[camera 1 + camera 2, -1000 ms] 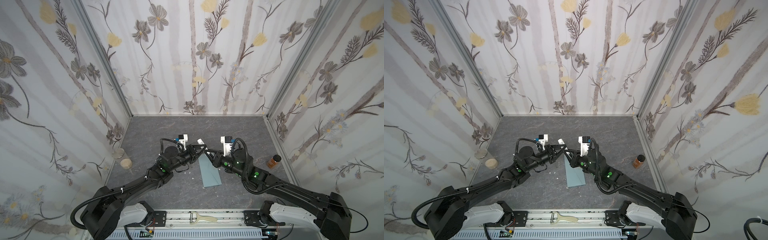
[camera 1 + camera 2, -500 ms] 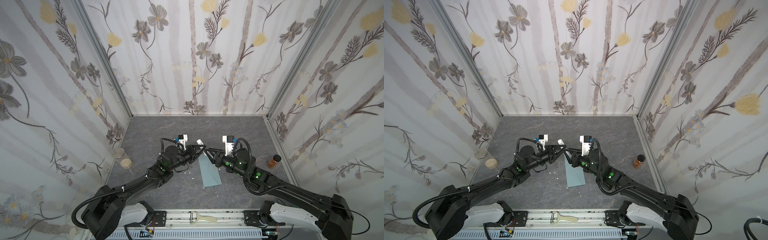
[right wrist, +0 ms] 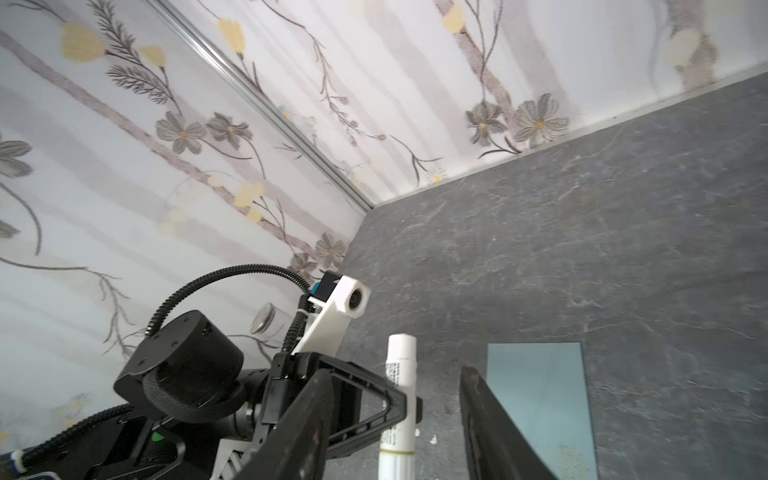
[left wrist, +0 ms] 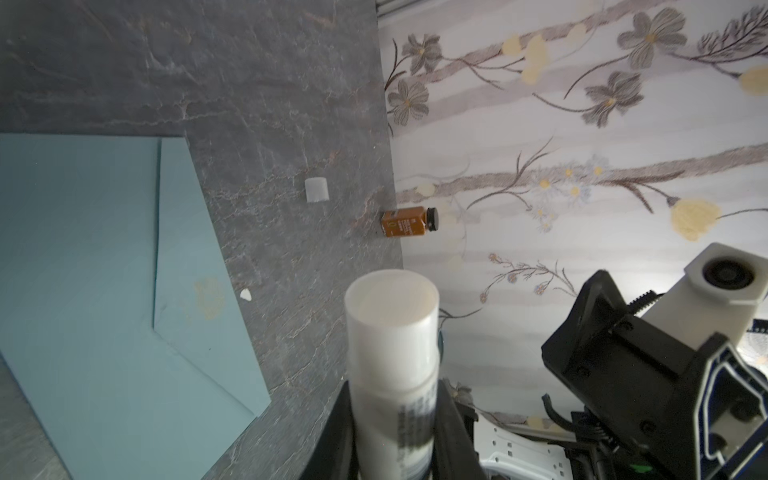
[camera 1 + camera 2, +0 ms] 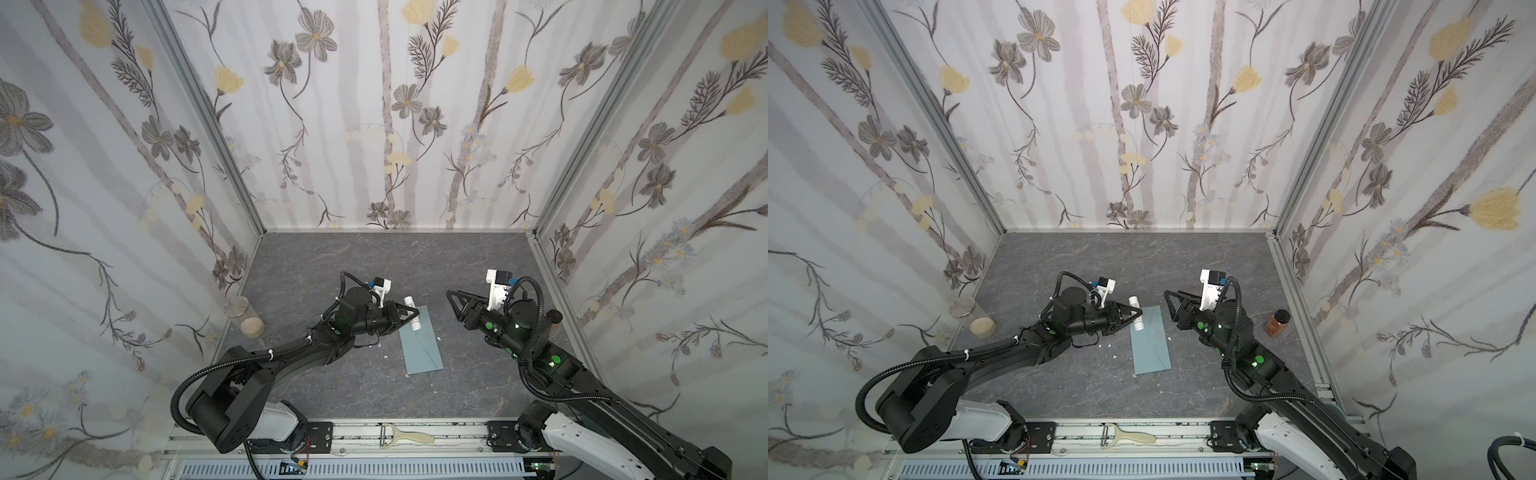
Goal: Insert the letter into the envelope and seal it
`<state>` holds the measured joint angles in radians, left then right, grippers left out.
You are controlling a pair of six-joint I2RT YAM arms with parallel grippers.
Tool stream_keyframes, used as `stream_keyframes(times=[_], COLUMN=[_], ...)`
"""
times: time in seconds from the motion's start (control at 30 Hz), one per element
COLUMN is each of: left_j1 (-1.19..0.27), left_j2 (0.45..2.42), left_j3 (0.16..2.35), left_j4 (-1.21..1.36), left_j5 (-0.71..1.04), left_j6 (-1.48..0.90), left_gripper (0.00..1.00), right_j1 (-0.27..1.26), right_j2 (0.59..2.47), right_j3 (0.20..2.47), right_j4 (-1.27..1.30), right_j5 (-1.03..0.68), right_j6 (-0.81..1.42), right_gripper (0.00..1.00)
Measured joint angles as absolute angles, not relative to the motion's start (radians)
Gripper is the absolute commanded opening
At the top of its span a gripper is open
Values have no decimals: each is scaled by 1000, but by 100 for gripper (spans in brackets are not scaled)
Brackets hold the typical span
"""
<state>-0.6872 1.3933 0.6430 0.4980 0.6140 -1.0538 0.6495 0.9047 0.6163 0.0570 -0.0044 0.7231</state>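
The blue-grey envelope (image 5: 422, 347) (image 5: 1150, 347) (image 4: 104, 291) (image 3: 540, 395) lies flat mid-table, its pointed flap folded down over its body. The letter is hidden from every view. My left gripper (image 5: 409, 319) (image 5: 1129, 318) (image 4: 392, 415) is shut on a white glue stick (image 5: 411, 312) (image 5: 1136, 312) (image 4: 392, 353) (image 3: 399, 399), held just above the envelope's far left corner. My right gripper (image 5: 453, 303) (image 5: 1170, 305) (image 3: 390, 378) hangs open and empty to the right of the envelope, pointing at the stick from a short distance.
An amber bottle (image 5: 550, 322) (image 5: 1278, 323) (image 4: 409, 222) stands by the right wall. A glass jar (image 5: 245, 318) (image 5: 973, 318) holding pale grains stands by the left wall. A small white cap (image 4: 316, 190) and white crumbs (image 5: 1113, 355) lie on the table. A peeler (image 5: 405, 436) rests on the front rail.
My right gripper has opened and drawn back to the right, away from the glue stick's tip. The left gripper keeps its hold on the stick and has moved it toward the front and slightly right.
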Motion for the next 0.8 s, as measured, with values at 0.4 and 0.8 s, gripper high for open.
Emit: stream_keyframes(times=[0.4,0.8], left_j1=[-815,-922], left_j2=[1364,1438], left_j3=[663,682], left_j4=[165,91], left_j5=[653,692], left_j6=[-772,-630], left_gripper=[0,0], right_j1=[443,357], right_j2=[1016,1386], right_j3=[603,802], right_j4=[-243,-361], right_j5=[12,85], right_j6=[671,562], right_gripper=[57,58])
